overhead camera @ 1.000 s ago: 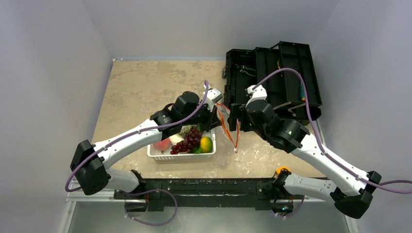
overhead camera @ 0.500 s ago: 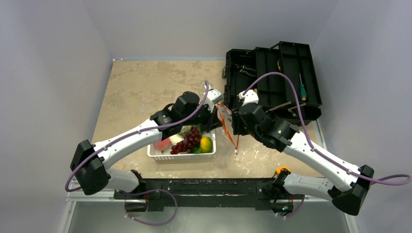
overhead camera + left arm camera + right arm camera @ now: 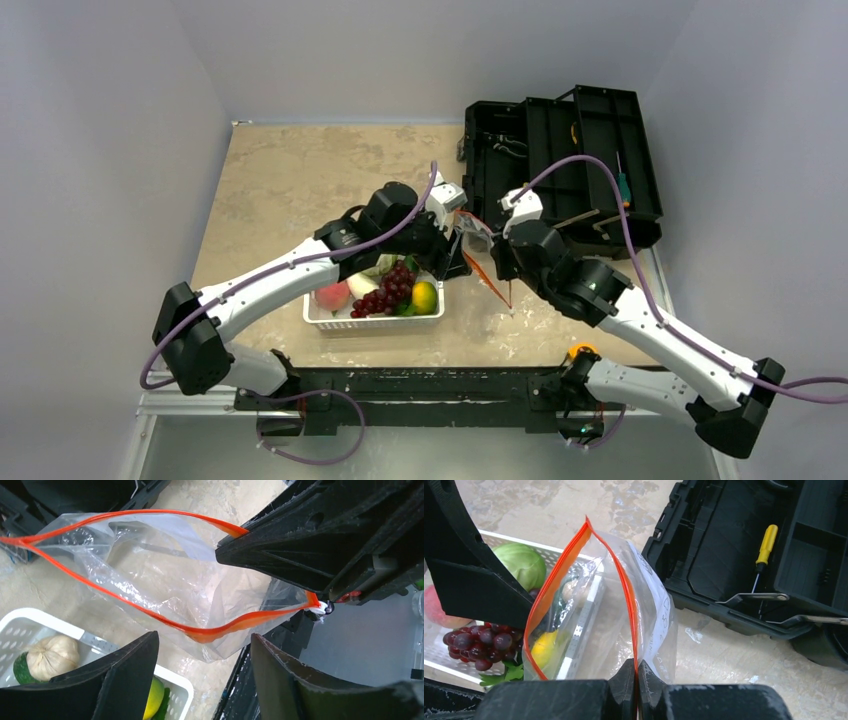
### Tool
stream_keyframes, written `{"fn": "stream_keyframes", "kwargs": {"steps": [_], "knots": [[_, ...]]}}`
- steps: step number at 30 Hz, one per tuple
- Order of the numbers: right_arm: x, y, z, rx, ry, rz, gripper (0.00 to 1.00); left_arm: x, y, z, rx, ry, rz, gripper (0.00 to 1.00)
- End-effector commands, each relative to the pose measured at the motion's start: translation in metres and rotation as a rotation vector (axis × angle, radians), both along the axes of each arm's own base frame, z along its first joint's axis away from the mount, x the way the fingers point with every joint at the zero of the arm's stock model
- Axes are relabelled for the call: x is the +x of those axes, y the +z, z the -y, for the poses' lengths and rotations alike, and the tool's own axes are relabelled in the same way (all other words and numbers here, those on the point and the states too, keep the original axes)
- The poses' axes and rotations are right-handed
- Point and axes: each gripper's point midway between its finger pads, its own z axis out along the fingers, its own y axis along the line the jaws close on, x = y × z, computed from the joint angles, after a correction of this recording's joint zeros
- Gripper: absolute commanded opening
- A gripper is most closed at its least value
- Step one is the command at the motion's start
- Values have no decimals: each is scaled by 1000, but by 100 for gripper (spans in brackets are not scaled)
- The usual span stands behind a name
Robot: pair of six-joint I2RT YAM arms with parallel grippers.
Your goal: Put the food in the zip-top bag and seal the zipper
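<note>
- Right tool [image 3: 636, 669]: its fingers are pressed tight together at the bottom of its own wrist view. They're clamped on the zipper [image 3: 628, 592] of the zip-top bag [image 3: 655, 610].
- Left tool [image 3: 202, 647]: fingers spread apart, gripping nothing. The bag's nearer lip sags just above the gap, bottom centre of that view.
- From the left wrist we see the bag's mouth pulled into a wide open loop. The little white slider [image 3: 320, 608] sits at the right end, just under the right tool's black finger.
- In the top view the bag hangs mid-frame between the two tools, just right of the white basket [image 3: 330, 320].
- The food is in the basket. We can make out purple grapes [image 3: 479, 642], a green cabbage [image 3: 524, 565], a pink peach [image 3: 434, 611], a yellow-green mango [image 3: 424, 297] and a pale garlic bulb.
- Upper right of the right wrist view there's the open black toolbox [image 3: 734, 545], with a yellow-handled screwdriver [image 3: 766, 542] lying inside it.
- Everything sits on a mottled beige surface [image 3: 574, 505].
</note>
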Motion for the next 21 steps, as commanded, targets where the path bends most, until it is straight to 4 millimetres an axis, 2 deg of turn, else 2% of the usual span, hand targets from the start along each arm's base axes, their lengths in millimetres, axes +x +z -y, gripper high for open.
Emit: {"fn": "stream_keyframes", "kwargs": {"steps": [1, 6, 13, 16, 21], "knots": [[3, -2, -11, 1, -3, 26, 0, 4, 21, -5, -4, 58, 7, 69], [-2, -6, -23, -36, -49, 55, 0, 12, 20, -12, 15, 141, -24, 74], [1, -18, -25, -79, -129, 47, 0, 23, 41, -26, -79, 189, -66, 79], [2, -18, -30, -59, -134, 51, 0, 31, 32, -30, -63, 228, -100, 78], [1, -17, -44, -51, -113, 52, 0, 35, 14, -21, -25, 219, -161, 74]]}}
